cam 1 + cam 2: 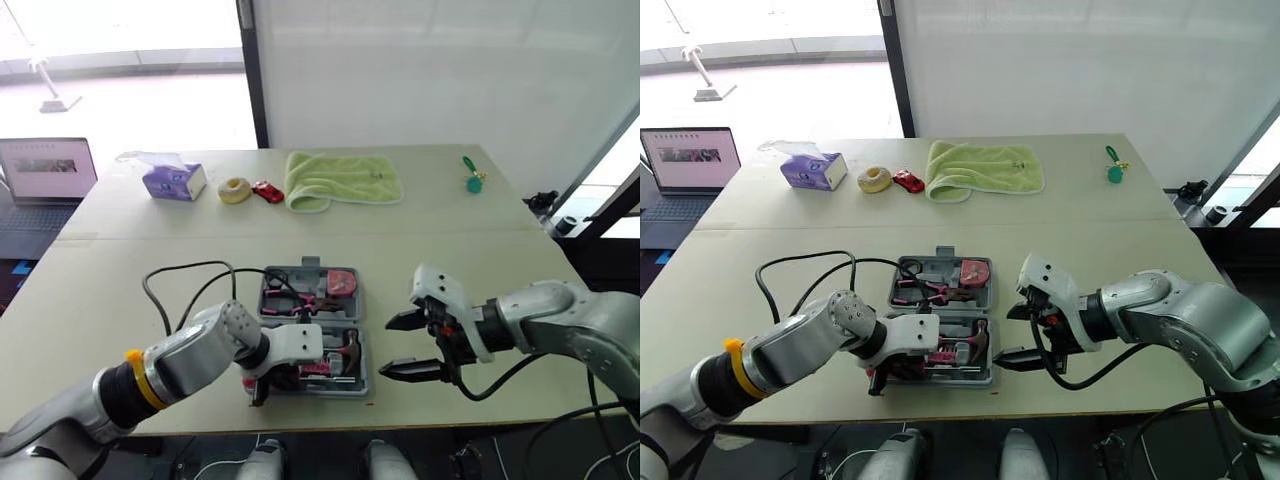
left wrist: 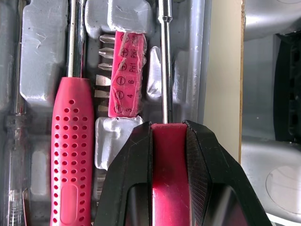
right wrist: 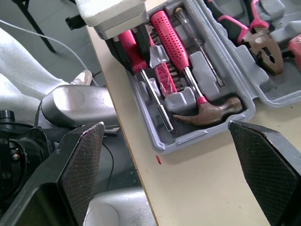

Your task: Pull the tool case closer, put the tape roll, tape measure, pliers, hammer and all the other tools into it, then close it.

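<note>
Case (image 3: 188, 138) lay open at the table's (image 1: 480, 250) 6 o'clock edge; the step in hand looked like packing. At its 7 o'clock corner the left gripper (image 2: 168, 125) clamped one screwdriver (image 2: 167, 169), which probably needed seating in its slot, then release. Inside lay one hammer (image 3: 211, 110), one pliers (image 3: 256, 40) and one tape measure (image 1: 341, 282). One tape roll (image 1: 234, 190) lay outside at 11 o'clock. At 3 o'clock the right gripper (image 1: 386, 346) gaped wide, empty.

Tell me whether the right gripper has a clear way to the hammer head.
Probably yes: the right gripper hangs open beside the case, on the side where the hammer head lies uncovered. The left gripper, shut on a screwdriver, is at the opposite end.
</note>
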Tool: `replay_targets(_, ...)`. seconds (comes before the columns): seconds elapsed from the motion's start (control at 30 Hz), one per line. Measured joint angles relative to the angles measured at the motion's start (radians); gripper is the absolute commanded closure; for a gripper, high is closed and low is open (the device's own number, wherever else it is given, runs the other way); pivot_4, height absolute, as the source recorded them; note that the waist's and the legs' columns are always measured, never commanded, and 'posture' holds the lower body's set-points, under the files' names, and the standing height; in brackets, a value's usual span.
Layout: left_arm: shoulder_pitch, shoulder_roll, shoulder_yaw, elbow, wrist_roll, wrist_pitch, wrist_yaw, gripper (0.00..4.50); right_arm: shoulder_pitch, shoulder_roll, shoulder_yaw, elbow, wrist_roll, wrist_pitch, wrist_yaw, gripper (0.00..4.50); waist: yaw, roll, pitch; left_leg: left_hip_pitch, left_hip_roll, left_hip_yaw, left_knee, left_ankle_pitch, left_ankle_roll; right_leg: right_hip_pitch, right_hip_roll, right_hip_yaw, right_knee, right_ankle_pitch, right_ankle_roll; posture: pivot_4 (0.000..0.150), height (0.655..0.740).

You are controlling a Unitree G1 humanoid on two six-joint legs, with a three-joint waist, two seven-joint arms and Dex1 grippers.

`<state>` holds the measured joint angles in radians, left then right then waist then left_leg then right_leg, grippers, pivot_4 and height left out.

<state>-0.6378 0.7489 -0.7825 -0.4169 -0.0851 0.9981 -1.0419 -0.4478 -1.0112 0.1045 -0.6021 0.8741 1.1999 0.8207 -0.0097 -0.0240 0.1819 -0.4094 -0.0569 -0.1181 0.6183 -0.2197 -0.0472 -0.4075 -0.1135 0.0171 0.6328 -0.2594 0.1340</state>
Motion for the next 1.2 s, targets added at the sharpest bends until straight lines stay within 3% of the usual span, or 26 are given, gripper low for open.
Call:
replay_targets(1.13,-0.033,-0.011,-0.042,-0.025,0.034,0.004,-0.029,4.04,-0.003,0.017,0.011,-0.001,-0.028,0.031,-0.008,0.0,-0.002,0.0,0.0,0.0,0.0,0.0,0.003,-0.001,0.001,0.0,0.0,0.0,0.002,0.0,0.001,0.15,0.7375)
replay_targets(1.2,-0.033,-0.011,-0.042,-0.028,0.035,0.012,-0.023,3.02,-0.005,0.019,0.011,-0.001,-0.028,0.033,-0.009,0.0,-0.002,0.0,0.0,0.0,0.0,0.0,0.004,-0.001,0.001,0.0,0.0,0.0,0.002,0.0,0.001,0.15,0.7375)
